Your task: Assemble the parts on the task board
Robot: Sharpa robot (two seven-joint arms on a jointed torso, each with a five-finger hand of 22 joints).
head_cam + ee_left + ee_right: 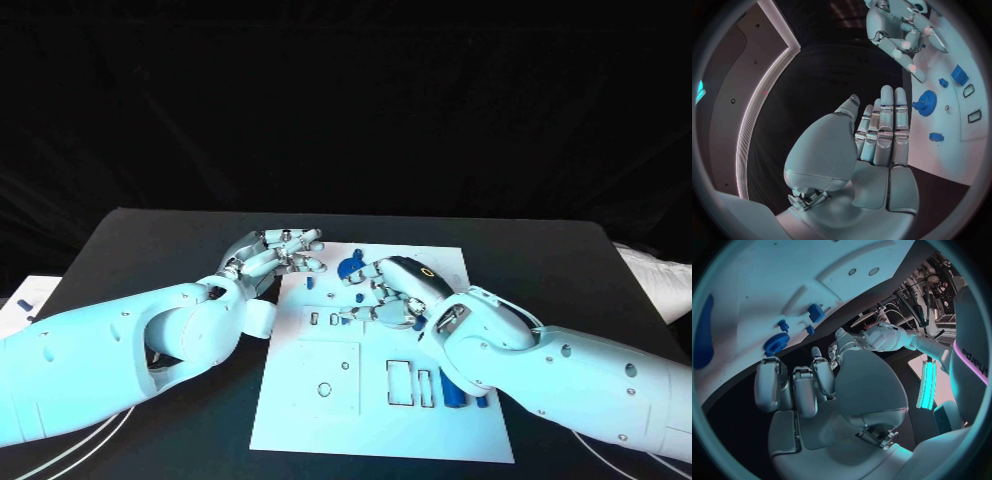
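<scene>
The white task board (332, 400) lies in the middle of the black table. A blue gear (351, 266) sits near its far edge, also seen as the gear (926, 103) and the gear (775, 343). Small blue parts (959, 75) lie close to it, and a long blue part (454, 385) lies at the board's right side. My left hand (274, 252) hovers at the board's far left corner, fingers straight (882, 130), holding nothing. My right hand (389, 290) is over the board's upper middle, fingers (804, 390) bent down toward the plate; I see nothing in them.
Rectangular slots (400, 382) and a round hole (325, 389) mark the board's near half. A white object (29, 297) lies at the table's left edge and another (656, 275) at the right edge. White cables (87, 440) run along the near left.
</scene>
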